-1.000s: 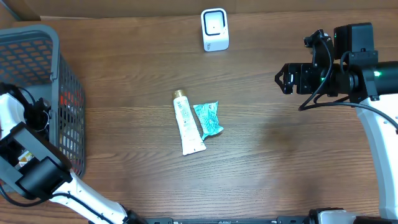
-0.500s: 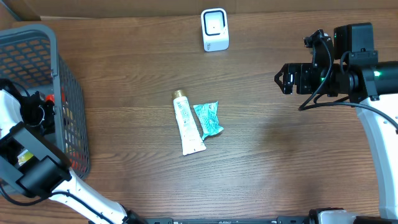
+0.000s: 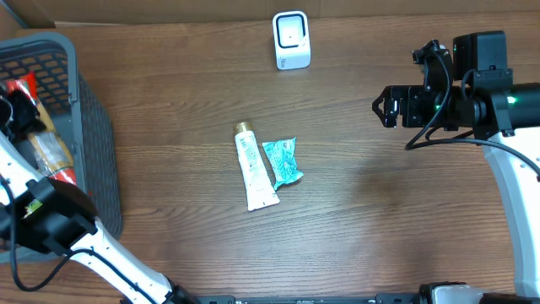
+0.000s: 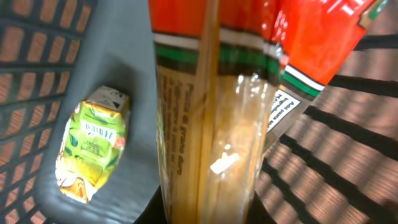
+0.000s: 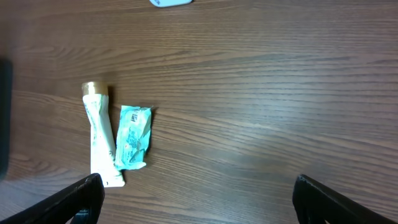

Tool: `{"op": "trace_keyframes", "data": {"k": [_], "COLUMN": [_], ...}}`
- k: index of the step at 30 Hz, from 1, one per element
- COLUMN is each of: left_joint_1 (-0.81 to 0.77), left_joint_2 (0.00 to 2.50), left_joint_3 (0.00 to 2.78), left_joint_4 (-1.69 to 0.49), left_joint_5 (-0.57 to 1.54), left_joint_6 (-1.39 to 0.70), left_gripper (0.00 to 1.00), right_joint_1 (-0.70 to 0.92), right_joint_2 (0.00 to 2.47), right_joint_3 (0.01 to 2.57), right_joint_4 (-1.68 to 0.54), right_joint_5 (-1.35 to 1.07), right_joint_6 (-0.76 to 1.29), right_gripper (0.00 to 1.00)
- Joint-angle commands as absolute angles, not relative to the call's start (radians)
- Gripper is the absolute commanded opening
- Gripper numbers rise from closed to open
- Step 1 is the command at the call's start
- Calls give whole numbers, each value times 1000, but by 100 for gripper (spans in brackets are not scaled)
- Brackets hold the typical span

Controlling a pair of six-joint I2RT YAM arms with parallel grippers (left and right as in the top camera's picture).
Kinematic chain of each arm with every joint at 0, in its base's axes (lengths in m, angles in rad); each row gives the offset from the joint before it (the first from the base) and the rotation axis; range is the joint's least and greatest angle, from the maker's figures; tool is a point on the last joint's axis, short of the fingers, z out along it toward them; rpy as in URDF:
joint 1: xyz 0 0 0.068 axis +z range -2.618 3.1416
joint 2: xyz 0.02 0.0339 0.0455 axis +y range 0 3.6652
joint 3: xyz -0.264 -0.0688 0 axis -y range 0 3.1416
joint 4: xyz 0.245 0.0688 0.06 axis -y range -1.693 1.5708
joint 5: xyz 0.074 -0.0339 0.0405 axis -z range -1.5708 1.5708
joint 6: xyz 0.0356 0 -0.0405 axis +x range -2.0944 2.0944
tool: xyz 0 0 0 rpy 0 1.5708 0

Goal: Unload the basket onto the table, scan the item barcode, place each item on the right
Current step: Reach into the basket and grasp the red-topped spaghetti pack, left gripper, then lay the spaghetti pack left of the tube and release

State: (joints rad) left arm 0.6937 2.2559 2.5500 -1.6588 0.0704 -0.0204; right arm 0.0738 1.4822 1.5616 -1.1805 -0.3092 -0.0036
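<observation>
My left gripper (image 4: 208, 219) is shut on a clear packet of spaghetti (image 4: 211, 124) with red printed ends, held above the grey basket (image 3: 94, 143). Overhead, the packet (image 3: 42, 139) lies slanted over the basket's left part, next to the left gripper (image 3: 17, 111). A small white printed label (image 4: 285, 106) shows on the packet's right edge. The white scanner (image 3: 292, 40) stands at the table's far edge, well away from the packet. My right gripper (image 3: 378, 108) hangs open over bare table at the right, its black fingertips (image 5: 81, 198) wide apart with nothing between them.
A white tube with a gold cap (image 3: 256, 166) and a teal packet (image 3: 282, 162) lie side by side mid-table, also in the right wrist view as the tube (image 5: 99, 140) and teal packet (image 5: 133, 137). A green packet lies in the basket.
The left gripper closed on the spaghetti packet inside the basket and lifted it up above the basket. The right arm has not moved.
</observation>
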Motion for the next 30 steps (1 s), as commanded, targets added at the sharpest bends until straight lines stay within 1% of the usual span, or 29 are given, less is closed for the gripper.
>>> {"op": "trace_keyframes", "data": {"k": [1, 4, 9, 16, 18, 22, 25, 30], "left_joint_1": [636, 600, 531, 389, 293, 125, -18, -164], "left_joint_2": [2207, 2162, 2041, 1880, 1875, 1880, 1885, 1888], "left_joint_3": [2753, 2879, 3009, 3027, 3012, 2896, 2697, 2358], "left_joint_4": [-1687, -1689, -1673, -1678, -1689, -1689, -1689, -1670], "left_joint_5": [81, 75, 67, 67, 95, 94, -27, -178], "left_joint_6": [-22, -23, -23, -92, -121, -231, -372, -570], "left_gripper": [4, 4, 4, 4, 4, 4, 4, 4], "right_joint_1": [78, 78, 78, 78, 78, 78, 78, 78], "right_joint_2": [1483, 1483, 1483, 1483, 1483, 1483, 1483, 1483], "right_joint_3": [1583, 1583, 1583, 1583, 1583, 1583, 1583, 1583], "right_joint_4": [-1176, -1176, -1176, -1172, -1163, -1159, -1164, -1160], "right_joint_5": [-308, -308, -308, -308, -308, -308, -308, -308], "right_joint_6": [-4, -4, -4, -4, -4, -4, -4, -4], "right_gripper": [97, 97, 98, 98, 98, 98, 98, 98]}}
